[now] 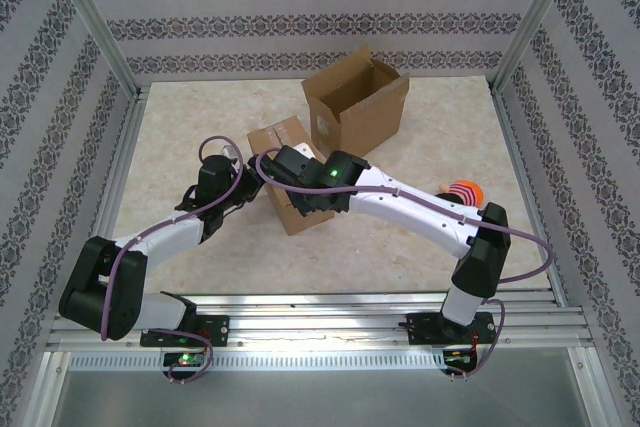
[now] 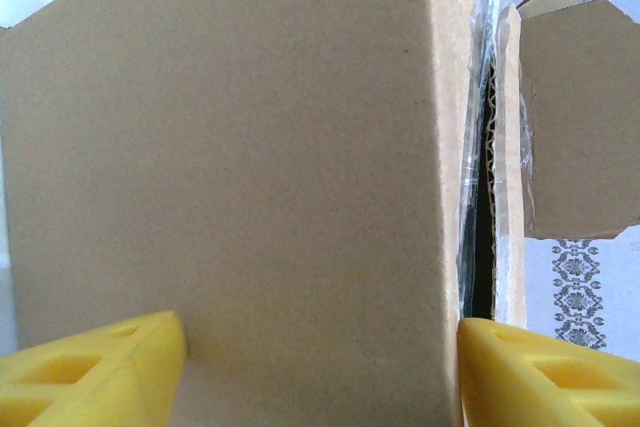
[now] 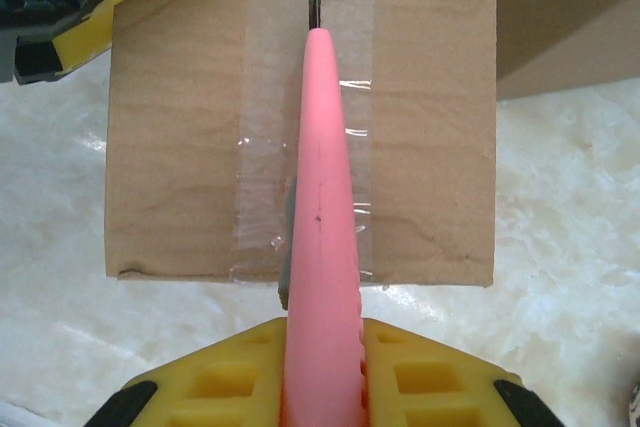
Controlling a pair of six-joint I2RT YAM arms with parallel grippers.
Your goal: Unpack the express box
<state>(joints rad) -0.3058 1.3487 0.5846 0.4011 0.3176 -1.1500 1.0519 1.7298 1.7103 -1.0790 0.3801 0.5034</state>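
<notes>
Left gripper [image 2: 320,347] clamps the taped box [image 2: 230,147] steady; right gripper [image 3: 322,347], reaching from four o'clock, clenches a pink cutter [image 3: 320,197] against the tape [image 3: 262,177].

The express box [image 3: 170,147] is showing plain brown cardboard, the tool [image 3: 322,177] pink, the fingers [image 3: 430,387] yellow; the table [image 1: 180,147] is showing cream marbling, and the walls [image 1: 300,22] are wearing grey floral stripes.
</notes>
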